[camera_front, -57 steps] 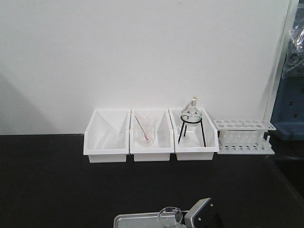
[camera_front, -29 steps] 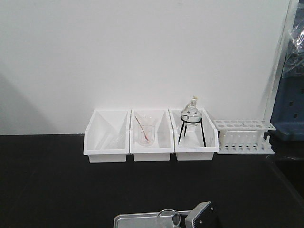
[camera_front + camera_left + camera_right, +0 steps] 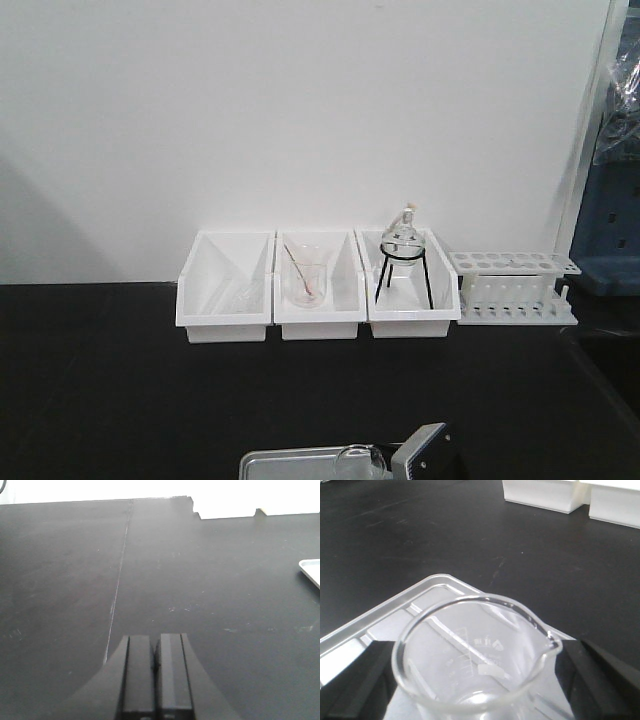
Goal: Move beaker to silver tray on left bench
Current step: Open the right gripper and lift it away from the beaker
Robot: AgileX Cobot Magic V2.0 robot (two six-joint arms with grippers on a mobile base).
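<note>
My right end effector (image 3: pixel 475 680) grips the beaker (image 3: pixel 477 650) between its two dark fingers (image 3: pixel 362 680), one on each side of the glass. The beaker stands upright, spout toward my right, directly above the silver tray (image 3: pixel 380 625) on the black worktop (image 3: pixel 420 535). Whether its base touches the tray, I cannot tell. My left end effector (image 3: pixel 156 675) is closed, empty, off to the tray's left.
</note>
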